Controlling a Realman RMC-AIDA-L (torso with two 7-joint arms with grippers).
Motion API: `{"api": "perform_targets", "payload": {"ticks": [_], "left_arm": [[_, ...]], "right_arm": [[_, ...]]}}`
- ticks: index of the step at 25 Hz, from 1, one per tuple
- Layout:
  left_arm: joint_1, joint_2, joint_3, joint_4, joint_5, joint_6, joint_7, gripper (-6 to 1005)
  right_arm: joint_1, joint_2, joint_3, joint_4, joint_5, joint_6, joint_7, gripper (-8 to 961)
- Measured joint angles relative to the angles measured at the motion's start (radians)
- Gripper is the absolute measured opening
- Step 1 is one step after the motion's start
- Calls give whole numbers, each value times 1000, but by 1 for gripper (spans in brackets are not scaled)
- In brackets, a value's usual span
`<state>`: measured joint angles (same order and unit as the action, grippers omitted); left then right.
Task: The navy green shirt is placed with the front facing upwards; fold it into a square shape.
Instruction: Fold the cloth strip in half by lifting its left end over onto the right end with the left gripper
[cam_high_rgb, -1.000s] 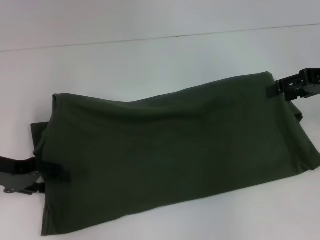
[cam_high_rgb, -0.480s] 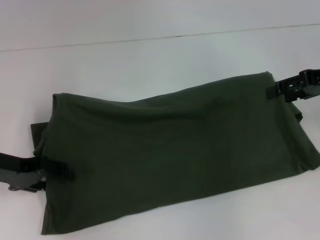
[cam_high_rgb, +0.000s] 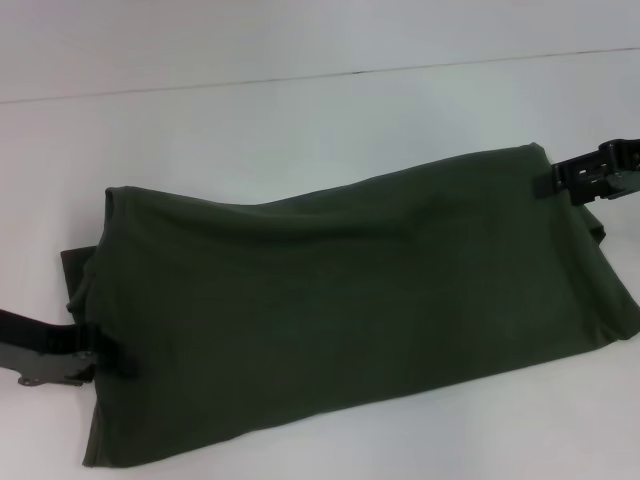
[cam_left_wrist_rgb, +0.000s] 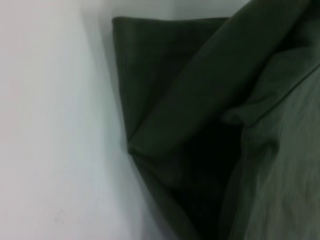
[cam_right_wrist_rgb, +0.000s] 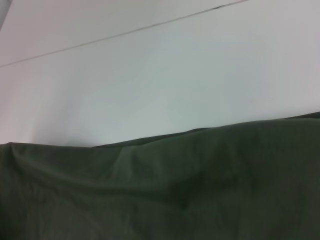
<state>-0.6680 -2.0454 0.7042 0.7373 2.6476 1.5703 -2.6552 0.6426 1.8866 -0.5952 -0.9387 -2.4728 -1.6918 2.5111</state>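
The left end effector reaches in from about 8 o'clock of the head view, low and nearly level with the desk, its black fingers laid onto the near-left edge of the dark green shirt. Whether those fingers are pinched on the cloth or merely resting over it I cannot tell; they look close together but the fabric's dark edge swallows the tips.

The right end effector comes in from roughly 2 o'clock, its fingers at the shirt's far-right corner. Again the grip is unclear from here (black on dark green), as is whether the fingers are open or touching the cloth at all.

The shirt lies folded into a long band running diagonally across the white desk, from 7 o'clock up toward 3 o'clock, showing only plain green cloth. A lower layer sticks out beyond the top fold at the left end, near 9 o'clock.

The left wrist view shows the shirt up close: a folded flap lies at a slant across a flatter layer, with a dark pocket between the folds and bare desk beside it. The right wrist view looks across the shirt's upper surface, gently rumpled, to the desk beyond.
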Motion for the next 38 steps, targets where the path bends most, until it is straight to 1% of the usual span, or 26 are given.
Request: {"api": "perform_targets", "payload": {"ticks": [5,10,21,27,38], "left_arm": [[-1,0,1,5,-1,5,-3,284],[-1,1,1,8,0,12,-4,51],[9,4,-4,43,-6,52,-1,32],[8,1,-5,45,-11,60,4,32],[2,1,-5,45,-32,76,9,32]], "right_arm": [[0,-1,0,1,0,-2,1,798],[1,-2,1,1,0,-3,1,797],[5,-2,2,1,0,-3,2,798],[6,-2,2,3,0,-3,3,797],[2,-2,2,3,0,-2,3,798]]}}
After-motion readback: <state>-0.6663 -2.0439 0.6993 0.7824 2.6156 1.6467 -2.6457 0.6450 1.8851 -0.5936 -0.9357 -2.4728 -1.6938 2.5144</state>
